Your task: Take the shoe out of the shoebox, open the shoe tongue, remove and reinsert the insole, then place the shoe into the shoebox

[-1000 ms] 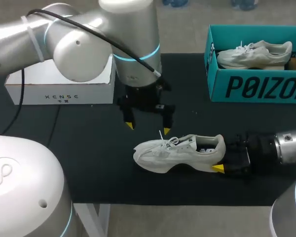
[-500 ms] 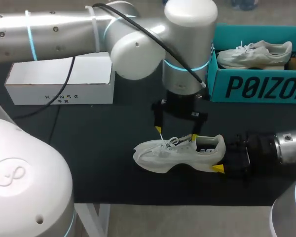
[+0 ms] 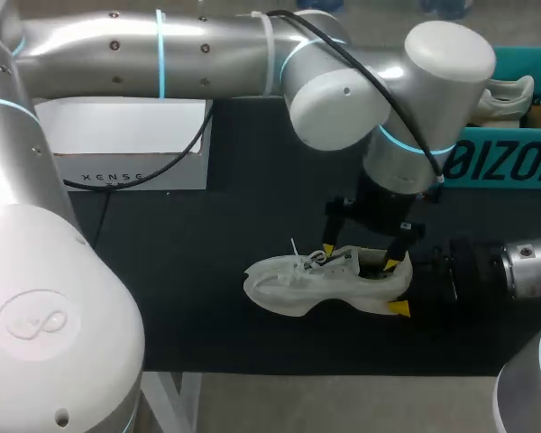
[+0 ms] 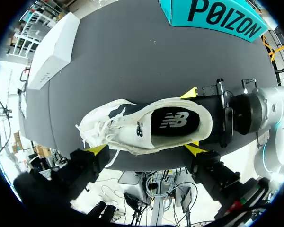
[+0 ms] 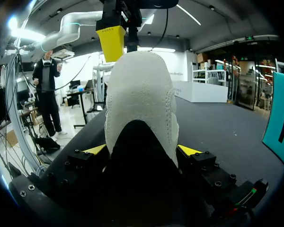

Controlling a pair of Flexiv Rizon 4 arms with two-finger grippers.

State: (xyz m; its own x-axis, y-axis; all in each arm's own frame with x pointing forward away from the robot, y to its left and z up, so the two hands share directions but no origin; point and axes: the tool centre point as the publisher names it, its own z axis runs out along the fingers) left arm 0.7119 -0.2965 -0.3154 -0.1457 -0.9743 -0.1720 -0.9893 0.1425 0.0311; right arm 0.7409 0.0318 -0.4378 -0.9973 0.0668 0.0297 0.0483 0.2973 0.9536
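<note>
A white sneaker [image 3: 298,281] lies on its sole on the black table [image 3: 180,271], toe to the left. My right gripper [image 3: 402,290] comes in from the right and is shut on the heel; in the right wrist view its yellow tips flank the heel [image 5: 141,94]. My left gripper [image 3: 361,258] reaches across from the left and hangs open just over the shoe's mouth. In the left wrist view the dark insole [image 4: 175,120] shows inside the sneaker [image 4: 132,130], beyond my open left gripper [image 4: 146,149]. One left fingertip [image 5: 112,42] shows above the heel.
The teal shoebox [image 3: 509,162] stands at the back right with a second white shoe [image 3: 509,95] in it, partly hidden by my left arm. A white box [image 3: 131,149] sits at the back left.
My left arm has swung to the right and come down, from behind the laces to over the shoe's mouth. The right gripper and the shoe have stayed still.
</note>
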